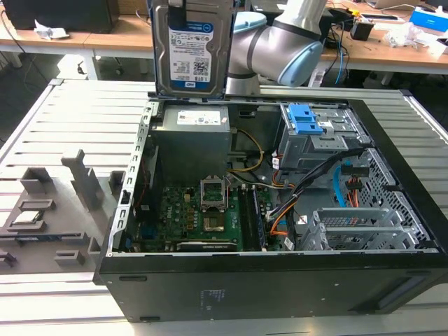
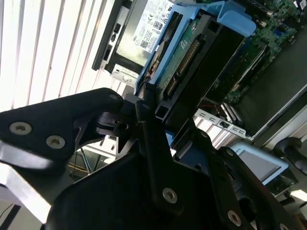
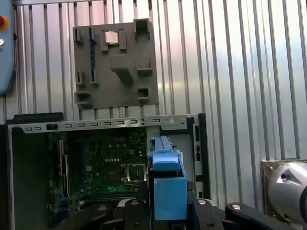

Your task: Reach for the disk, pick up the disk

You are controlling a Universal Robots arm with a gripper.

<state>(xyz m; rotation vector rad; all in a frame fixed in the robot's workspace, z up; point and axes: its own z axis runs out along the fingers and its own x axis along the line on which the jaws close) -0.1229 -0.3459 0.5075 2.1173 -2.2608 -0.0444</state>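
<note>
Clenched on the disk, gripping it by the blue carrier frame at its upper end. Holds it upright in the air, hanging straight down from the pincer and clear of the open computer case. Turns the white-and-blue label toward the exterior view and the green circuit side toward the second wrist view. Below the pincer, inside the case: the grey power supply box, and beyond it the motherboard on the case floor. Lower and off to one side of the pincer: the drive cage with blue latches. Farther from the pincer, outside the case on the slatted table: a grey fixture block carrying a small square chip.
</note>
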